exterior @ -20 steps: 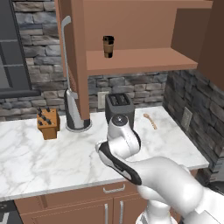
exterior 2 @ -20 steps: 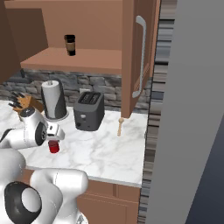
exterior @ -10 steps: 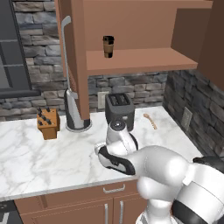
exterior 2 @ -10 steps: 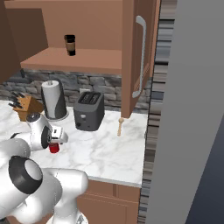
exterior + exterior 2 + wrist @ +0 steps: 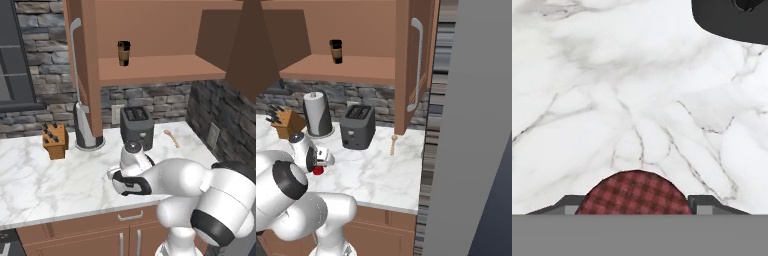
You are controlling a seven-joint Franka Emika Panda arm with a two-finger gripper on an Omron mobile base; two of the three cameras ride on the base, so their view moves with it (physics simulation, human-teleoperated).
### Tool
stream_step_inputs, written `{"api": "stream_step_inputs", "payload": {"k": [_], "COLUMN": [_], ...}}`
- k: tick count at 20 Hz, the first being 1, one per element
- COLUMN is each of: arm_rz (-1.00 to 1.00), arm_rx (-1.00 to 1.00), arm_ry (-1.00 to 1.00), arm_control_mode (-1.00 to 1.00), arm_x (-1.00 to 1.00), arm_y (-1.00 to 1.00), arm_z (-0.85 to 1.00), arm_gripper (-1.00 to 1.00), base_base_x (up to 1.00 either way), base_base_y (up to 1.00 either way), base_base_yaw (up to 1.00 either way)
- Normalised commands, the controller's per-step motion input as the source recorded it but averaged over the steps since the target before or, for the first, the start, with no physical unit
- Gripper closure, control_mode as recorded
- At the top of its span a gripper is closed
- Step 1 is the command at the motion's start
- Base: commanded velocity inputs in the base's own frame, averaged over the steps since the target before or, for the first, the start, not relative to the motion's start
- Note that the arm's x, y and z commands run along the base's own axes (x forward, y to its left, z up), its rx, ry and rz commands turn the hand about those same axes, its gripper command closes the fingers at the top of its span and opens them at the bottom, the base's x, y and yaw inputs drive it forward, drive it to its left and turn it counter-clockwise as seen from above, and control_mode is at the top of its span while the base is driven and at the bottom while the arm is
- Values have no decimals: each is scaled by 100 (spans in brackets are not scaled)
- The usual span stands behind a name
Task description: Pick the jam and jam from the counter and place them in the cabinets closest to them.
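Where the marble counter [image 5: 35,185] runs furthest toward nine o'clock, a wooden knife block [image 5: 55,141] stands, and just to its three o'clock a paper towel roll [image 5: 84,126] stands upright in its holder. Above, at about twelve, a dark brown cup [image 5: 123,53] sits alone on the shelf of the open cabinet [image 5: 160,67], whose door [image 5: 415,65] with a long silver handle hangs ajar. Below the shelf the black toaster [image 5: 136,124] sits against the stone wall. In front of it the gripper [image 5: 320,161] hangs low over the counter, and a red jam jar [image 5: 318,170] sits right beneath it; from the hand's own camera the jar's chequered red lid [image 5: 634,194] lies between the two fingertips [image 5: 709,204], but I cannot tell whether they press on it. Off at three o'clock a wooden spoon [image 5: 171,137] lies flat on the marble
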Motion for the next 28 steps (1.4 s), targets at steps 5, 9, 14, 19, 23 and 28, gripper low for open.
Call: {"api": "stream_step_inputs", "payload": {"k": [5,9,14,19,23,28], "arm_rz": [0,0,-1,-3,-2,-4], "arm_rx": [0,1,0,0,0,0], "arm_ry": [0,0,0,2,1,3], "arm_control_mode": [-100,-100,-100,-100,-100,-100], "arm_x": [0,0,0,0,-3,-17], "arm_y": [0,-10,-13,-14,-22,-35], "arm_z": [4,42,50,61,61,54], "arm_gripper": [100,100,100,100,100,100], "base_base_x": [0,0,0,0,0,0], "base_base_y": [0,0,0,0,0,0], "base_base_yaw": [0,0,0,0,0,0]}}
